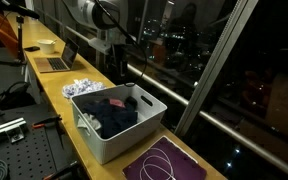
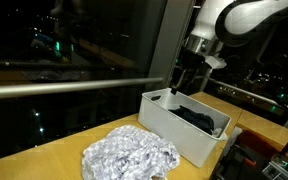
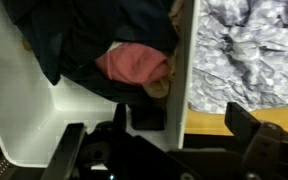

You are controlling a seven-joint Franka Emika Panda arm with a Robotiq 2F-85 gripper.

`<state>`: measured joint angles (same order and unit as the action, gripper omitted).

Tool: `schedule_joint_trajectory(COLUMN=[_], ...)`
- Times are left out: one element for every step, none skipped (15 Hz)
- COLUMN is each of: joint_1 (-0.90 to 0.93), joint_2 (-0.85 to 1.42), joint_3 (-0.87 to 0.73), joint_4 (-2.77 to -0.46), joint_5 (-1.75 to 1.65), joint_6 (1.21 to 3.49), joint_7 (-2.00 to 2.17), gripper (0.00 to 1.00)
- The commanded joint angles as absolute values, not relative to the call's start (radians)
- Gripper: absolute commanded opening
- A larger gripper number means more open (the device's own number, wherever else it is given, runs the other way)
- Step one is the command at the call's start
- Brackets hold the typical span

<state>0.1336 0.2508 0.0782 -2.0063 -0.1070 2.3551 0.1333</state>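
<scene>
A white plastic bin (image 1: 112,140) (image 2: 172,128) stands on the wooden counter and holds dark clothes (image 1: 114,110) (image 2: 199,118) (image 3: 84,35). A pink garment (image 3: 134,65) lies against the bin's end wall (image 3: 184,80) in the wrist view. My gripper (image 3: 164,150) (image 2: 181,82) (image 1: 114,64) hangs open just above that end of the bin, one finger inside the wall and one outside it. Nothing is between the fingers except the wall below them. A crumpled grey-and-white patterned cloth (image 1: 81,88) (image 2: 129,155) (image 3: 249,50) lies on the counter just outside that wall.
A window with a metal rail (image 2: 64,88) runs along the counter's far side. A laptop (image 1: 54,62) and a small round object (image 1: 46,45) sit further down the counter. A purple mat with a white cable (image 1: 164,162) lies past the bin's other end.
</scene>
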Motion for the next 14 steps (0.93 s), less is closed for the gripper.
schedule_joint_trajectory(joint_1=[0.101, 0.092, 0.085, 0.081, 0.077, 0.076, 0.078, 0.083, 0.087, 0.093, 0.099, 0.105, 0.107, 0.106], joint_2=[0.226, 0.233, 0.245, 0.259, 0.279, 0.301, 0.325, 0.352, 0.380, 0.407, 0.435, 0.460, 0.483, 0.504], joint_3=[0.036, 0.025, 0.015, 0.005, -0.001, -0.006, -0.012, -0.019, -0.022, -0.029, -0.037, -0.049, -0.057, -0.066], joint_4=[-2.106, -2.122, -2.134, -2.139, -2.137, -2.131, -2.120, -2.108, -2.097, -2.087, -2.078, -2.074, -2.069, -2.068], joint_5=[-0.142, -0.147, -0.152, -0.162, -0.164, -0.166, -0.170, -0.179, -0.182, -0.195, -0.209, -0.228, -0.236, -0.242], joint_6=[2.445, 2.465, 2.485, 2.499, 2.512, 2.523, 2.532, 2.542, 2.550, 2.558, 2.569, 2.577, 2.583, 2.587], joint_7=[0.128, 0.128, 0.126, 0.131, 0.131, 0.133, 0.138, 0.145, 0.147, 0.153, 0.159, 0.164, 0.165, 0.165], gripper=[1.00, 1.00, 1.00, 1.00, 1.00, 1.00, 1.00, 1.00, 1.00, 1.00, 1.00, 1.00, 1.00, 1.00])
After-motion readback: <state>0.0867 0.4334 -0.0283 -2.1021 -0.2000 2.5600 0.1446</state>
